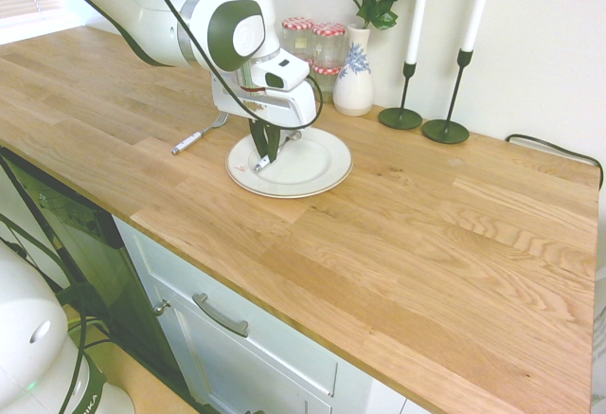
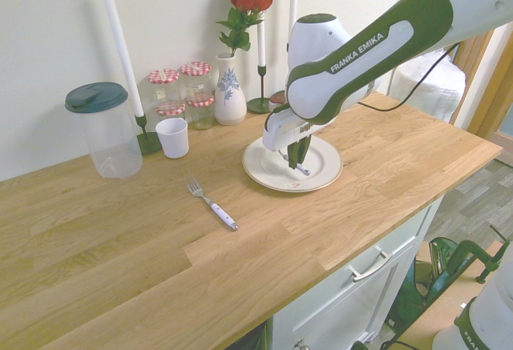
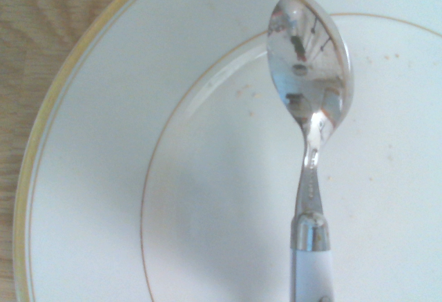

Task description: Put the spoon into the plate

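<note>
– What sort of place?
– Looks like a kitchen. See the wooden worktop (image 1: 426, 243) below the gripper (image 1: 266, 159), and the pale cabinet (image 1: 275, 352) lower down, with metal handles.
– Any tableware?
– Yes: under the gripper, a plate (image 1: 312, 170); off to one side of it, a fork (image 2: 220, 211).
– A home, then?
– Seems so, from the checked-lid jars (image 2: 198, 98), the vase of red flowers (image 2: 230, 90) and the tall white candles (image 2: 120, 46), all near the wall beyond the gripper.
</note>
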`<action>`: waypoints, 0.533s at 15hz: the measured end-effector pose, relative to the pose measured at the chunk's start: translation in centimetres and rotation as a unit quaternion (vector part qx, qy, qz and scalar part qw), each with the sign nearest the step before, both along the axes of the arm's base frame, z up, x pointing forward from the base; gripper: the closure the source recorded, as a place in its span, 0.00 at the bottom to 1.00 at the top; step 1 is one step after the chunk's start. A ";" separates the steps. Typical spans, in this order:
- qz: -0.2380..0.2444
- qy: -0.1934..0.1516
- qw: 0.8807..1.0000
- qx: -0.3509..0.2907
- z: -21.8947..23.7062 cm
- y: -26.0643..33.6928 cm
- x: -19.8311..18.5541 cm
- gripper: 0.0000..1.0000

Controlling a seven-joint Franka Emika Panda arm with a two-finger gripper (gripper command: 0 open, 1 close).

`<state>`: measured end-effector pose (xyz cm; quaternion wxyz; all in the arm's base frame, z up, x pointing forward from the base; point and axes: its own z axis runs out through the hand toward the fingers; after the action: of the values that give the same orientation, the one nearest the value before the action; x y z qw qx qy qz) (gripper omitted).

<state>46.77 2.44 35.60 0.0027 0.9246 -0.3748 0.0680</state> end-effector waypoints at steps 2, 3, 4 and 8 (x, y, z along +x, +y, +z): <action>-0.001 0.001 1.000 0.000 -0.1 0.0 0.0 0.00; -0.001 0.002 1.000 -0.001 -0.2 0.1 0.0 0.00; -0.001 0.002 1.000 -0.001 -0.2 0.0 0.0 0.00; -0.001 0.003 1.000 -0.001 -0.3 0.1 0.0 0.00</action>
<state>46.78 2.52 35.31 0.0050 0.9243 -0.3760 0.0659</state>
